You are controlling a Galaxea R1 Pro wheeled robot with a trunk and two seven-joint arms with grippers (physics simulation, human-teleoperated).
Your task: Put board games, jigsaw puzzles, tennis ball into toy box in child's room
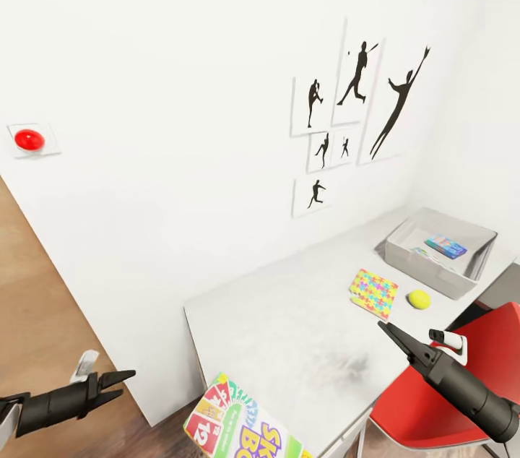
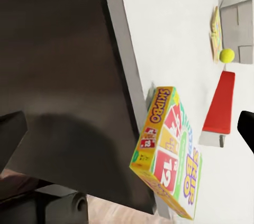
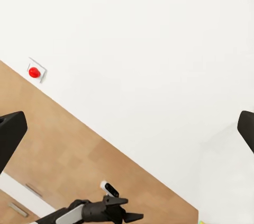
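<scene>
One flat green-white-red Skip-Bo board game box (image 1: 242,423) tipped over the pale grey table's (image 1: 289,328) near edge, long axis toward four o'clock. Between both grippers: left gripper (image 1: 119,380) at nine o'clock of it, wide open, empty; right gripper (image 1: 393,336) at two o'clock, wide open, empty. Probably nearer the left. Light grey toy box (image 1: 462,280) far at two o'clock.

Child's room, sports-silhouette pictures (image 1: 352,118), jigsaw puzzles (image 1: 373,292), toy box (image 1: 440,250)

The Skip-Bo game box (image 2: 168,152) reads "SKIPBO" along its yellow side edge and "SKIP BO" on its lid. Red cards printed on the lid bear "12".
</scene>
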